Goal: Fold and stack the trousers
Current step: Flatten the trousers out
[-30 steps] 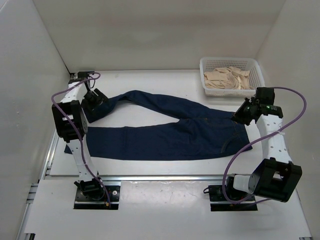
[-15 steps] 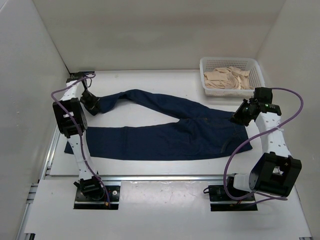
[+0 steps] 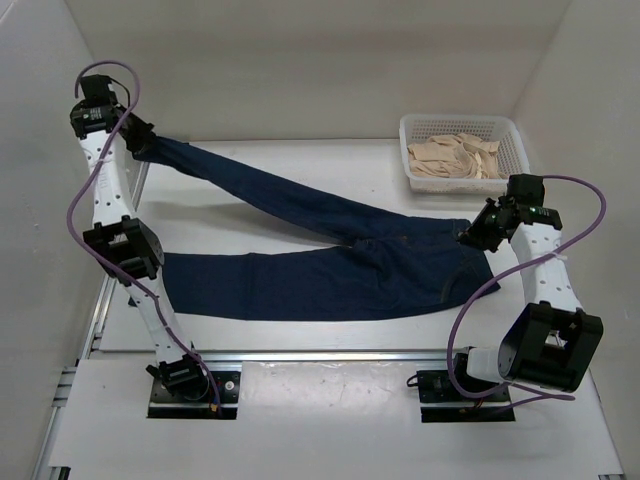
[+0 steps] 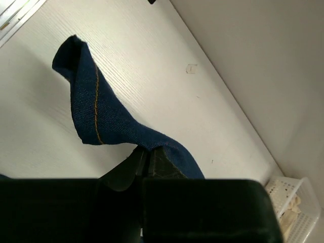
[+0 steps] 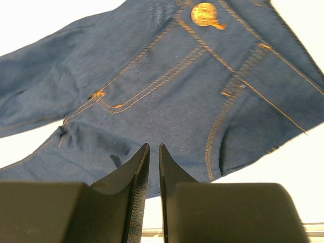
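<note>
Bench (image 3: 300, 165): trousers (image 3: 330, 280) lie centrally, waist toward 3 o'clock, one leg raised toward 10 o'clock. Left claw (image 3: 141, 144) is clenched on that leg's hem. Right claw (image 3: 470, 237) sits at the waistband, jaws nearly together; whether it grasps cannot be told.

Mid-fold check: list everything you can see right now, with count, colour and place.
trousers: one pair, dark navy denim with tan stitching, spread across the table; far leg lifted toward the far left corner
basket: one, white, far right of the table
cloth garments: a pile, beige, inside the basket
table: one, white, under everything
cables: two, purple, one along each arm
left gripper: one, black, raised at far left, shut on the lifted leg's end
right gripper: one, black, at the waist end, jaws nearly together; grip unclear
</note>
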Tool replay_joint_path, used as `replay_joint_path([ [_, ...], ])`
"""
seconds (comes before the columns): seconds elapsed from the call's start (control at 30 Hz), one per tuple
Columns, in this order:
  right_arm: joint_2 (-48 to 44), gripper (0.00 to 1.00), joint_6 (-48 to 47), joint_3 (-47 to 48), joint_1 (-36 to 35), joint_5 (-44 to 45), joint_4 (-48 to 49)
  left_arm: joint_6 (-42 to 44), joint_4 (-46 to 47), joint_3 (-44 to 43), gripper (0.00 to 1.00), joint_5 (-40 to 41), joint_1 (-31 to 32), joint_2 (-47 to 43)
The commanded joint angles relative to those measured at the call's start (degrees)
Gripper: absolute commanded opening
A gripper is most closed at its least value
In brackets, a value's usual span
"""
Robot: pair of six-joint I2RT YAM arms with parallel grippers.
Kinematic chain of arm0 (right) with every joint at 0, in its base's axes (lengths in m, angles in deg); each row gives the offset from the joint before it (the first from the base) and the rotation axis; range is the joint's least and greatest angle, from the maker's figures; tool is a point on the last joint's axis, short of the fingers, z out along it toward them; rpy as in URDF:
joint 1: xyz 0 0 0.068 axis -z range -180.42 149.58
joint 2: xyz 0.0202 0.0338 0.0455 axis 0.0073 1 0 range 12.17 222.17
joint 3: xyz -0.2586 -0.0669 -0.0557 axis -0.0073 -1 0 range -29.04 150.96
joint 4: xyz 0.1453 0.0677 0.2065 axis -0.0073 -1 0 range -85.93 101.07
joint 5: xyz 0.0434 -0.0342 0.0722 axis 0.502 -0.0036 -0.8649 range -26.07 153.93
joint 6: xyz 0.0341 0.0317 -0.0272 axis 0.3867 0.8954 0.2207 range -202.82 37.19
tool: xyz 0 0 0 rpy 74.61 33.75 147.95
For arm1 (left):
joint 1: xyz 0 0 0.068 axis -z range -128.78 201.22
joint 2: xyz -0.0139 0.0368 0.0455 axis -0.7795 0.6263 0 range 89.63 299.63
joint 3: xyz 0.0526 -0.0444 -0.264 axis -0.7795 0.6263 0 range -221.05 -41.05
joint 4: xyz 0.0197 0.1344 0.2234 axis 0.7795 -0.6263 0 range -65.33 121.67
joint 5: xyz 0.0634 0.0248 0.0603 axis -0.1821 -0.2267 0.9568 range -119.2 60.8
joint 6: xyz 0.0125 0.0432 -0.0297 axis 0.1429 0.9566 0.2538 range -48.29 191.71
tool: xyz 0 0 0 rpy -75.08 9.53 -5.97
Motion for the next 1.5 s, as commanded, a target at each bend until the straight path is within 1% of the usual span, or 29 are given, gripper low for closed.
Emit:
replay_joint_path([
  [0.0,0.54,0.17,-0.55,2.23,-0.22,0.64,1.17,0.23,0.29,0.53,0.10,-3.04,-1.42,-1.63],
  [0.17,1.16,0.17,-0.55,2.23,-0.22,0.64,1.17,1.53,-0.24,5.88,0.10,-3.66,-3.00,-1.98],
  [0.2,1.16,0.17,-0.55,2.23,-0.22,0.64,1.17,2.07,-0.24,9.20,0.10,-2.36,-3.00,-3.72],
  [0.23,1.16,0.17,-0.55,2.23,-0.22,0.64,1.17,2.85,-0.93,11.41,0.15,-1.82,-3.61,-5.04],
  [0.27,1.16,0.17,-1.16,2.23,-0.22,0.64,1.17,4.17,-0.94,17.00,0.23,-0.69,-3.61,-6.54],
  [0.3,1.16,0.17,-1.17,1.71,-0.22,0.64,1.17,4.18,-0.94,20.45,0.36,-0.68,-4.22,-10.21],
  [0.33,1.16,0.17,-1.17,1.71,-0.22,1.16,1.17,4.79,0.45,23.79,0.51,-0.68,-4.23,-12.24],
  [0.37,1.16,0.17,-1.17,1.71,-0.22,1.17,1.17,5.84,1.51,27.65,0.73,-1.46,-3.53,-14.00],
  [0.43,1.69,0.17,-1.78,1.71,-0.22,1.17,1.78,7.42,3.27,26.99,0.88,-2.08,-1.87,-16.31],
  [0.5,4.14,0.18,-1.78,3.28,-0.22,0.64,1.79,8.66,1.45,18.93,0.88,-1.30,0.77,-13.96],
  [0.53,4.93,0.20,-1.78,4.07,-0.22,-0.14,2.31,9.18,-0.74,16.03,0.81,-1.29,1.30,-12.63],
  [0.57,6.59,0.27,-1.26,5.99,-0.22,-0.15,2.32,9.19,-1.29,12.00,0.55,-0.77,1.83,-11.40],
  [0.6,7.57,0.34,-1.26,6.97,-0.22,-0.76,2.32,9.19,-1.29,11.00,0.40,-1.63,2.44,-9.21],
  [0.63,8.53,0.43,-1.26,7.94,-0.91,-1.46,2.84,9.19,-1.29,10.99,0.28,-2.69,2.45,-8.06],
  [0.67,10.98,0.60,-0.56,8.90,-0.92,-1.47,2.84,9.19,-0.68,10.99,0.22,-3.74,2.45,-6.91],
  [0.7,12.31,0.64,-0.55,10.48,-1.62,-2.17,2.84,8.67,0.02,10.99,0.22,-6.10,3.06,-5.68],
  [0.77,16.34,0.74,-0.03,12.07,-2.68,-2.70,2.84,8.66,0.03,10.99,0.39,-6.74,3.67,-1.56],
  [0.8,17.58,0.74,-0.03,13.21,-3.46,-2.70,3.37,9.18,-0.67,12.04,0.47,-6.74,4.81,0.37],
  [0.83,18.81,0.74,0.58,13.83,-4.25,-3.40,3.37,9.19,-0.68,13.00,0.65,-5.96,5.52,1.00],
  [0.87,20.83,0.74,0.59,14.36,-4.78,-3.40,3.98,9.19,-0.68,14.23,0.67,-5.95,6.31,1.53],
  [0.93,22.95,0.74,1.12,16.73,-6.98,-2.88,3.99,10.42,-0.06,16.09,0.76,-5.95,8.86,3.63],
  [1.03,28.82,0.71,1.64,20.32,-10.67,-0.34,3.99,11.47,-0.06,15.48,0.76,-3.68,11.94,7.06],
  [1.1,31.38,0.71,2.17,21.91,-12.60,0.98,3.99,11.48,-0.06,14.25,0.81,-2.97,13.08,8.73],
  [1.2,36.13,0.71,4.63,23.77,-13.40,1.52,4.60,11.48,-0.58,11.70,0.86,-2.35,14.23,11.99],
  [1.3,39.82,0.71,6.30,24.56,-14.45,1.52,4.60,11.48,-0.59,11.08,0.86,-2.35,14.84,13.75],
  [1.37,40.36,0.64,7.00,22.90,-14.98,1.52,5.38,11.48,-0.59,11.08,0.83,-2.35,14.84,15.76],
  [1.4,40.36,0.57,7.01,21.76,-14.98,1.52,6.35,11.48,-0.59,11.08,0.79,-2.35,14.84,15.77],
  [1.43,40.36,0.37,7.62,20.61,-14.98,2.13,6.88,11.48,-0.59,11.69,0.75,-2.35,14.84,16.56],
  [1.47,40.36,0.27,8.23,18.60,-14.98,2.13,6.89,12.08,-0.59,11.69,0.68,-2.35,14.84,16.56],
])
